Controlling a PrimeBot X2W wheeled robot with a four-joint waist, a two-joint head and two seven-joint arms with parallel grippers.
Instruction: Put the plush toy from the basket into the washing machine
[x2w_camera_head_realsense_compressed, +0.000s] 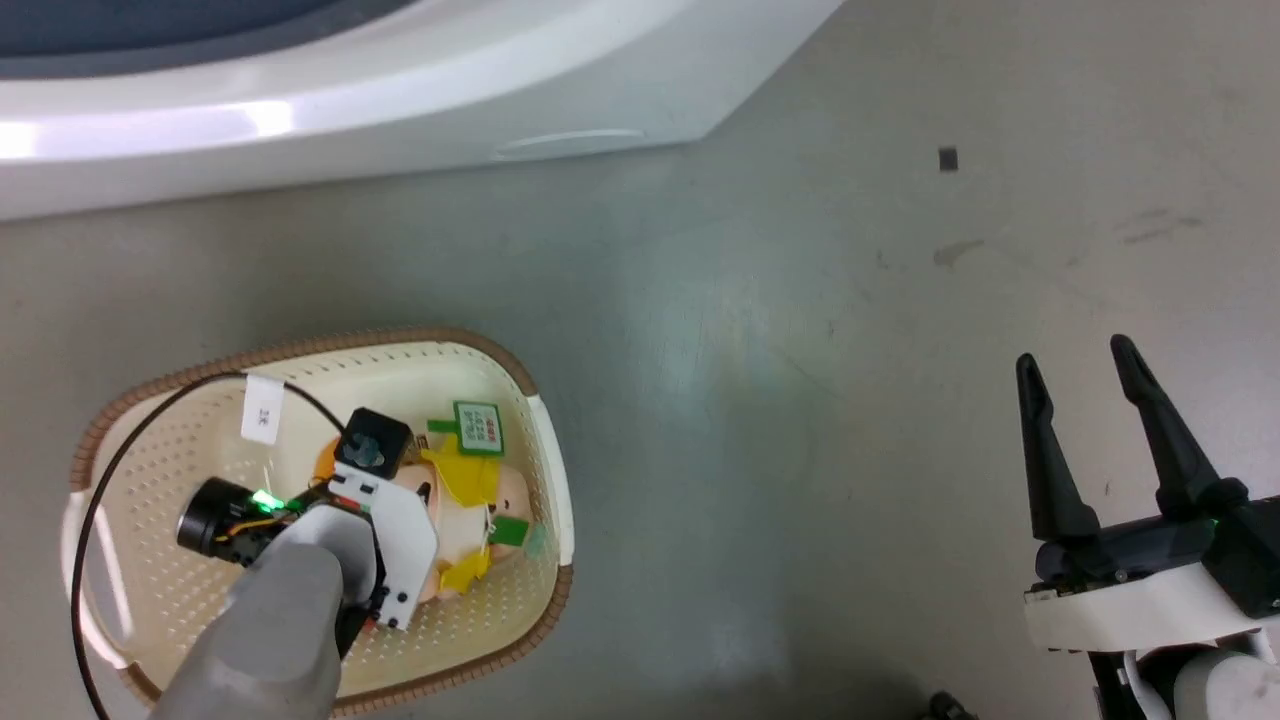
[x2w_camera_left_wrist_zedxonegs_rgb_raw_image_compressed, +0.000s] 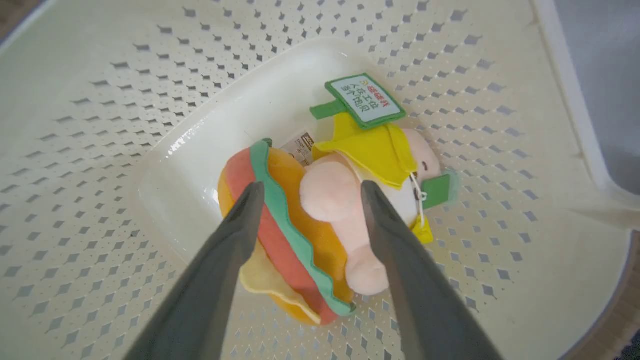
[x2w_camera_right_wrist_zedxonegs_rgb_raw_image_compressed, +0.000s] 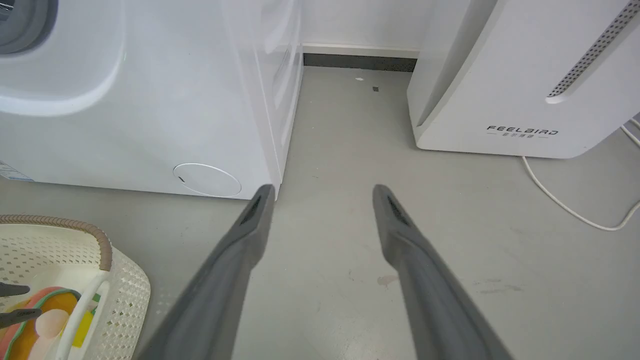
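The plush toy (x2w_camera_left_wrist_zedxonegs_rgb_raw_image_compressed: 295, 220) lies on the floor of the cream basket (x2w_camera_head_realsense_compressed: 300, 360), showing orange, red and green layers, a yellow part, pale pink bits and a green-edged white tag (x2w_camera_left_wrist_zedxonegs_rgb_raw_image_compressed: 365, 100). My left gripper (x2w_camera_left_wrist_zedxonegs_rgb_raw_image_compressed: 309, 192) reaches down into the basket, open, its two fingers straddling the toy's burger layers and pink part. In the head view the left wrist (x2w_camera_head_realsense_compressed: 380, 520) covers most of the toy (x2w_camera_head_realsense_compressed: 475, 480). My right gripper (x2w_camera_head_realsense_compressed: 1085, 365) hangs open over bare floor at the right, holding nothing. The washing machine (x2w_camera_head_realsense_compressed: 300, 110) stands behind the basket; its grey gasket edge (x2w_camera_right_wrist_zedxonegs_rgb_raw_image_compressed: 20, 25) shows.
A white FEELBIRD appliance (x2w_camera_right_wrist_zedxonegs_rgb_raw_image_compressed: 525, 75) stands to the right of the washing machine, with a white cable (x2w_camera_right_wrist_zedxonegs_rgb_raw_image_compressed: 565, 205) trailing on the floor. A grey floor gap (x2w_camera_right_wrist_zedxonegs_rgb_raw_image_compressed: 350, 150) runs between the two. A black cable (x2w_camera_head_realsense_compressed: 110, 470) loops over the basket's left rim.
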